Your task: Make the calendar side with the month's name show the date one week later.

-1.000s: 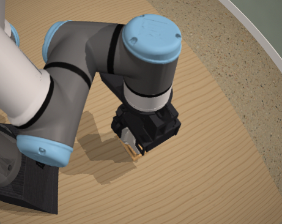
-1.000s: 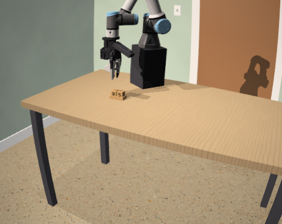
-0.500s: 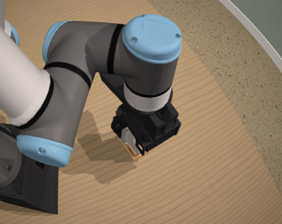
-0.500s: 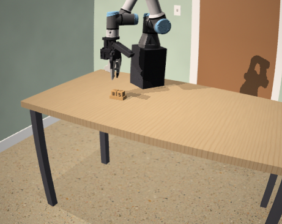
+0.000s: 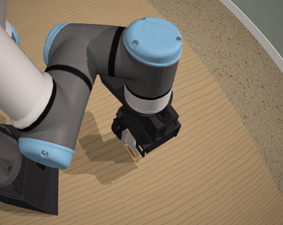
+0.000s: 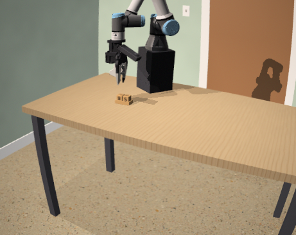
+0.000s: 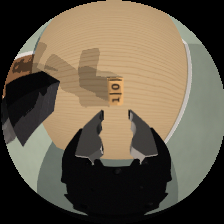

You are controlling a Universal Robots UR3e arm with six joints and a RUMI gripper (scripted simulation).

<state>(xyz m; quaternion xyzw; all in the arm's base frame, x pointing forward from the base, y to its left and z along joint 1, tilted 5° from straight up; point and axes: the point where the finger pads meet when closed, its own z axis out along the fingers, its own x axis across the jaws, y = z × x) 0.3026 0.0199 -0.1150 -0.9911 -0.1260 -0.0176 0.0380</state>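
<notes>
1. Wooden cubes (image 6: 127, 98) (image 7: 115, 86) sat side by side in their small tray (image 5: 135, 159) (image 6: 124, 103) (image 7: 122, 91) on the table (image 5: 206, 172) (image 6: 196, 122) (image 7: 150, 45), below the claw and well short of its reach at that height.
2. The claw (image 5: 139, 152) (image 6: 121, 83) (image 7: 116, 110) hung above them, partly open, its fingers apart with nothing between them.
3. A 1 and a 0 showed on the cubes' upper faces. The digits facing the outer camera were small; the right cube's looked like a 5, but I could not be sure of the date, nor which side bore the month.
4. The job seemed to be at the approach to a first cube.
5. The next move called for settling which cube needed turning, lining up, widening the fingers if needed, and descending without knocking its neighbour.
</notes>
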